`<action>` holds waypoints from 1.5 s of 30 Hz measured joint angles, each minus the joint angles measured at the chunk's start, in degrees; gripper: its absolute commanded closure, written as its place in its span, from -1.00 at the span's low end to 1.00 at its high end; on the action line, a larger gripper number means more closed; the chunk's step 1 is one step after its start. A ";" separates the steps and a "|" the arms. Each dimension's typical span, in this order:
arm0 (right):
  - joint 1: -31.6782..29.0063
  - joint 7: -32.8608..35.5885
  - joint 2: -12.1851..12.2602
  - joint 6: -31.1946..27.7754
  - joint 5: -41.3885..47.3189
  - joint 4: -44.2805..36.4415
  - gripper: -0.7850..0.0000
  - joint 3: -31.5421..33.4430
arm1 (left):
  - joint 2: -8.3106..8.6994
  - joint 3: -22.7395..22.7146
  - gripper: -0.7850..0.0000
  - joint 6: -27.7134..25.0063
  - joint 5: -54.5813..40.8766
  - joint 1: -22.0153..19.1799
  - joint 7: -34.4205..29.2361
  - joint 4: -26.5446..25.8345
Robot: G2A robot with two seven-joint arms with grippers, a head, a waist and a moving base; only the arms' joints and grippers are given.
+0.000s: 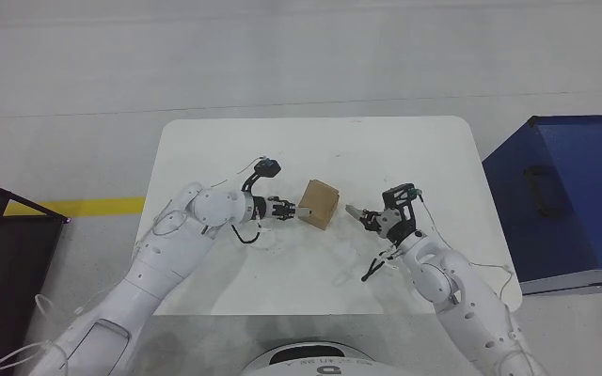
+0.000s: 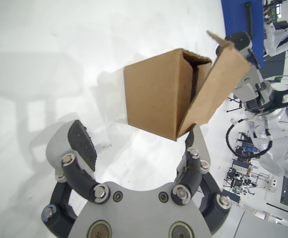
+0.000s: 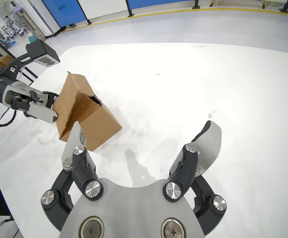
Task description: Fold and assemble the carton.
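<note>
White tabletop [image 1: 376, 150] with rounded corners, lightly scuffed with dark specks (most plainly in the right wrist view), on a pale grey floor. Yellow floor stripe [image 1: 94, 205] running off beyond the left side. Blue bin [image 1: 555, 197] standing off the right edge, cut off by the frame. Blue panels [image 3: 67, 9] on black feet farther back in the room. Brown carton [image 1: 319, 203] sitting near the tabletop's middle, between the two grippers, one end flap [image 2: 216, 90] swung out and ajar. Left gripper [image 2: 139, 137] spread wide, gripping nothing, one fingertip [image 2: 199, 146] at the flap's lower corner; touching or only just beside, hard to tell. Right gripper [image 3: 144, 135] likewise spread wide and empty, near the carton's opposite side but apart from it. Carton's inside dark behind the flap, inner folds not made out. Its underside hidden against the tabletop.
</note>
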 measured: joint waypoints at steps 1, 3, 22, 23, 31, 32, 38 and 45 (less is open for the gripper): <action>0.00 -0.27 -0.02 -1.53 0.63 -0.05 -0.97 -0.29 | 0.15 -0.87 -1.00 -0.27 -1.41 0.47 -0.06 -0.50; 0.25 -0.23 0.00 -6.39 2.51 0.41 -0.98 -0.87 | 0.49 -3.21 -1.00 -1.10 -5.97 1.60 -0.31 -1.54; 9.62 11.27 -2.03 -29.60 12.53 5.24 -0.76 -16.96 | 1.95 -12.30 -1.00 6.15 -8.46 6.72 11.81 -4.22; 10.14 11.27 -2.10 -31.25 13.41 5.21 -0.76 -17.51 | 1.94 -12.31 -1.00 6.15 -8.48 6.74 11.84 -4.23; 6.95 -1.26 -0.73 -24.44 6.51 2.01 -0.56 -6.28 | 2.02 -12.31 -1.00 5.37 -8.78 6.98 10.08 -4.02; 5.84 -3.15 -0.62 -22.50 4.98 1.50 -0.56 -4.87 | 2.03 -12.23 -1.00 5.26 -8.71 6.99 9.86 -4.02; 4.11 -5.73 -0.37 -16.95 -1.14 3.54 -0.73 -2.26 | 2.03 -11.82 -1.00 4.83 -8.55 6.73 8.56 -4.04; 10.04 -3.57 -1.45 -20.86 -0.87 11.26 -0.72 -7.79 | 2.15 -11.94 -1.00 4.97 -8.00 6.46 7.62 -3.64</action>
